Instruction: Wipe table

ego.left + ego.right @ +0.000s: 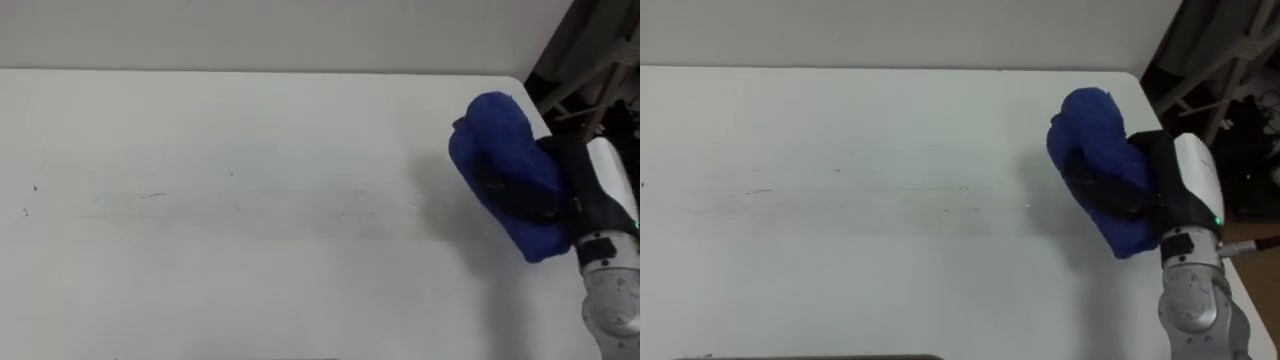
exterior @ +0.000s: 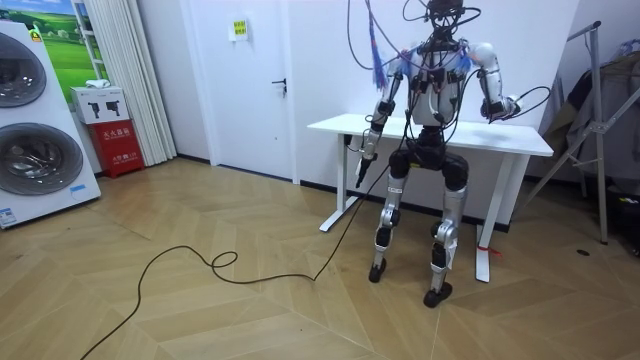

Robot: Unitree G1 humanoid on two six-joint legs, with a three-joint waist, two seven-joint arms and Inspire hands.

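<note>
In the room view the left hand (image 2: 360, 150) hangs by the table's near edge; its state cannot be told. At the eye views' right, the right hand (image 1: 548, 196) is curled round a blue cloth (image 1: 495, 135), which is held above the table (image 1: 200, 280). The step is probably setting the cloth down. The next move calls for the right hand to open and let go of the cloth.

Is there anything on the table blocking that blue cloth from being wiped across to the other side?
Nothing visible does. The right hand grips the blue cloth at the right end of the table, and leftward the top shows just faint marks.
</note>
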